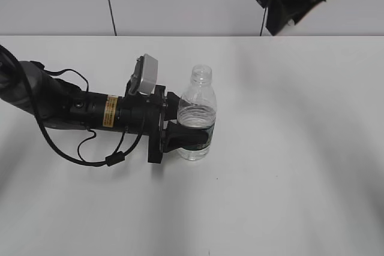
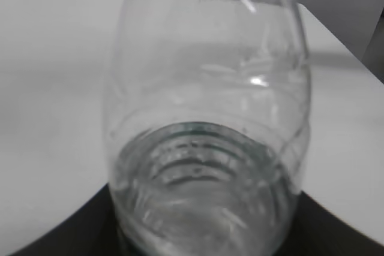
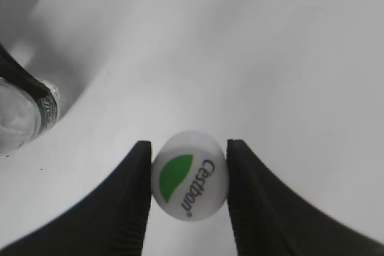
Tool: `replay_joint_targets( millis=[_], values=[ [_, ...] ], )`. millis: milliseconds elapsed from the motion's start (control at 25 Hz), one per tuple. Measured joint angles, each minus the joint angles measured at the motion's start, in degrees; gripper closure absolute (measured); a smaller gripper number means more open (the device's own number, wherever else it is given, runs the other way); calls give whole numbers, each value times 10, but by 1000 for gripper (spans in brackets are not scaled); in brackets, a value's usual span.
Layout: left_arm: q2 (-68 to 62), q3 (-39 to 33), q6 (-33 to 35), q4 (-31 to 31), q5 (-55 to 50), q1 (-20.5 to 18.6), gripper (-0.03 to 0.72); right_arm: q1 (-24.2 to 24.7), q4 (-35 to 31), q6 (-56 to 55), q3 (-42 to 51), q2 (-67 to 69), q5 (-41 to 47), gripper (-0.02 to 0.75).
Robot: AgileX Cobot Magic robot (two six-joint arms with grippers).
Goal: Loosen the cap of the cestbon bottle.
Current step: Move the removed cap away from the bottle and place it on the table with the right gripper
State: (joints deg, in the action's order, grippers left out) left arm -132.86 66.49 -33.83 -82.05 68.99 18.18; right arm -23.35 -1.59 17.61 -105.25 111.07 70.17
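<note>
The clear cestbon bottle [image 1: 197,115] stands upright on the white table with its threaded neck bare and open. My left gripper [image 1: 180,134] is shut on the bottle's lower body at the dark green label. The bottle fills the left wrist view [image 2: 207,136], with my dark fingers at both bottom corners. My right gripper [image 3: 189,187] is shut on the white cap [image 3: 189,183], whose top shows a green leaf mark and "Cestbon" print. It holds the cap high above the table. In the exterior view the right gripper [image 1: 288,1] is a blurred dark shape at the top right.
The white table [image 1: 288,148] spreads all around the bottle. A pale wall with dark vertical seams [image 1: 109,1] runs behind it. The left arm and its cables [image 1: 72,112] lie across the table's left side. The bottle's body shows at the left edge of the right wrist view [image 3: 24,106].
</note>
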Motion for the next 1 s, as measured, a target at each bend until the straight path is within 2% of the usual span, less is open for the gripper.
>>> replay_joint_targets(
  millis=[200, 440, 800, 1000],
  values=[
    [0, 0, -2, -1, 1, 0, 307, 83, -71, -29, 112, 0, -3, 441],
    [0, 0, -2, -2, 1, 0, 307, 143, -98, -42, 253, 0, -94, 441],
    [0, 0, -2, -3, 2, 0, 307, 162, -92, -42, 380, 0, -276, 442],
    [0, 0, -3, -3, 2, 0, 307, 164, -77, -53, 386, 2, -304, 442]
  ],
)
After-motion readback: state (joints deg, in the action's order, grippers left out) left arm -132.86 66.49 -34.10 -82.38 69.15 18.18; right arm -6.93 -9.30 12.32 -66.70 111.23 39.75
